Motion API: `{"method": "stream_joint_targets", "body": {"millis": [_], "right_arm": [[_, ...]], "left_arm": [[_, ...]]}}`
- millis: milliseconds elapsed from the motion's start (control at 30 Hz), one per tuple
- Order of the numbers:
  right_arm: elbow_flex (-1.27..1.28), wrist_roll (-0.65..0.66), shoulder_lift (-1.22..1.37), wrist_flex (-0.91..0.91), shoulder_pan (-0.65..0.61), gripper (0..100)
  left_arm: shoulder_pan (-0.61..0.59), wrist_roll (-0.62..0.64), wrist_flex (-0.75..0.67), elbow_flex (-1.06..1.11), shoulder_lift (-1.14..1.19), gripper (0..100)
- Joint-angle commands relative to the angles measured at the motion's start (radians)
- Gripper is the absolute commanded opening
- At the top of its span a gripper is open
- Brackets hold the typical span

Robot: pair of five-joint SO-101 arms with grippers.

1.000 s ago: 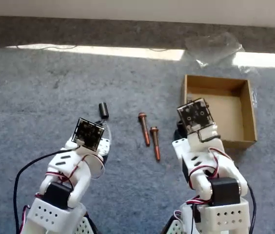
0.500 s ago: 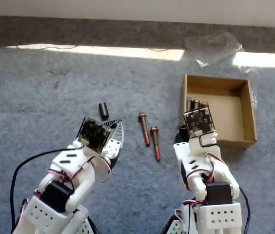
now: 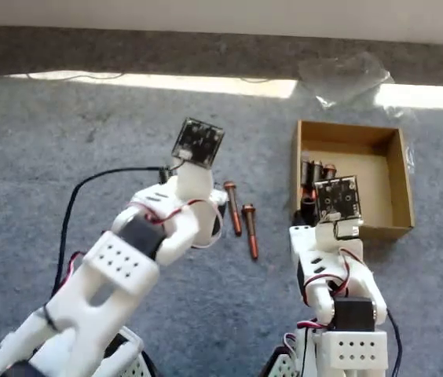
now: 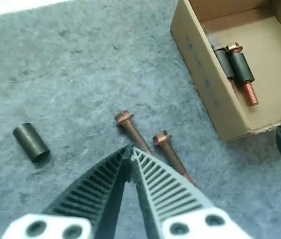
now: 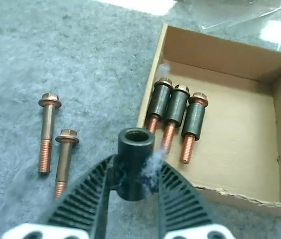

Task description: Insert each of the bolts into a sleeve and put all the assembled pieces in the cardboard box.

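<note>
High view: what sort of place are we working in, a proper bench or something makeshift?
Likely a makeshift indoor setup, not a shop bench: grey carpet-like surface, a sunlit strip along its far edge, a crumpled clear plastic bag beyond the cardboard box.

Grey carpet [image 3: 88,157] carries two bolts [image 3: 232,208], a sleeve [image 4: 31,143], the cardboard box [image 3: 404,184], clear plastic [image 3: 343,78].

Left gripper [image 4: 131,150] hangs over the grey carpet [image 4: 80,59], jaws pressed together, tips close by one bolt [image 4: 129,128] with a second bolt [image 4: 169,149] just beside it. A loose sleeve [image 4: 31,143] lies well apart. The cardboard box [image 4: 205,84] holds what looks like three assembled pieces [image 4: 240,67].
</note>
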Motion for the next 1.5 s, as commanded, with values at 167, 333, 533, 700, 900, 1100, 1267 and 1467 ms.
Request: {"method": "stream_joint_targets", "body": {"millis": [167, 333, 533, 700, 900, 1100, 1267, 1467], "right_arm": [[-0.005, -0.006, -0.012, -0.065, 0.039, 0.5], [-0.005, -0.006, -0.012, -0.067, 0.039, 0.5], [-0.004, -0.006, -0.012, -0.067, 0.039, 0.5], [-0.004, -0.006, -0.012, -0.067, 0.039, 0.5], [-0.004, -0.006, -0.012, -0.067, 0.039, 0.5], [-0.004, -0.006, -0.012, -0.067, 0.039, 0.5], [-0.004, -0.006, -0.012, -0.067, 0.039, 0.5], [-0.004, -0.006, -0.012, -0.067, 0.039, 0.5]], "left_arm": [[0.064, 0.12, 0.003, -0.268, 0.329, 2], [0.061, 0.255, 0.003, -0.401, 0.512, 2], [-0.031, 0.373, 0.049, -0.498, 0.685, 2], [-0.061, 0.417, 0.123, -0.59, 0.765, 2], [-0.053, 0.419, 0.124, -0.647, 0.834, 2], [-0.027, 0.422, 0.124, -0.651, 0.845, 9], [-0.018, 0.422, 0.123, -0.648, 0.846, 12], [-0.021, 0.423, 0.123, -0.641, 0.849, 12]]}}
